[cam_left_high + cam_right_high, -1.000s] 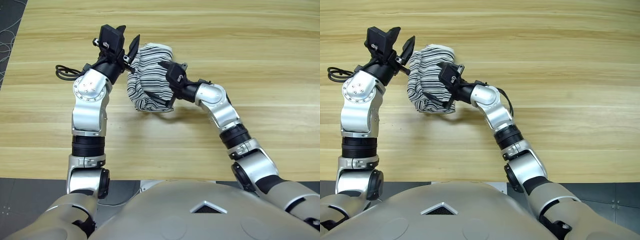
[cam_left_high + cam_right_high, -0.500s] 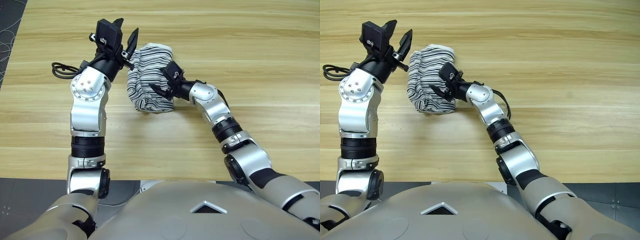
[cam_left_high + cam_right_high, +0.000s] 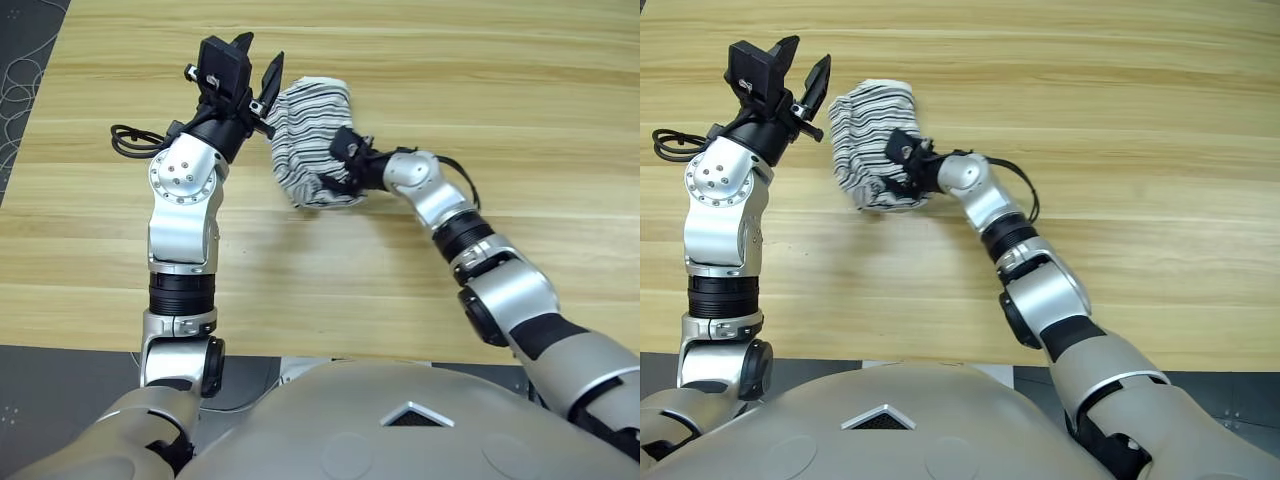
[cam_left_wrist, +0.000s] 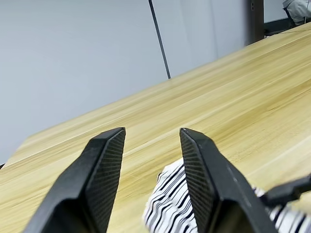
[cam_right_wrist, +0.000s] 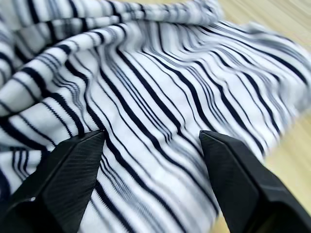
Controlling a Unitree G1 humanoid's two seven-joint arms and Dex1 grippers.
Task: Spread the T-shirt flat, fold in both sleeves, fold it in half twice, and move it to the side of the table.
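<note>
The black-and-white striped T-shirt [image 3: 312, 135] lies as a folded bundle on the wooden table [image 3: 480, 80]. My left gripper [image 3: 258, 72] hangs open above the table, just beside the bundle's far left corner; in the left wrist view its fingers [image 4: 107, 160] stand apart with the shirt [image 4: 170, 206] below them. My right gripper [image 3: 336, 180] is at the bundle's near right edge, partly shut. In the right wrist view its fingers [image 5: 73, 170] are partly closed on the striped cloth [image 5: 146, 73].
A black cable [image 3: 135, 140] loops on the table by my left elbow. The table's left edge [image 3: 35, 100] borders dark floor. Bare wood stretches to the right of the shirt and toward the near edge [image 3: 350, 345].
The whole picture has shifted a little. My right gripper has swung from the top of the bundle down to its near right edge. The left gripper has stayed open beside the shirt.
</note>
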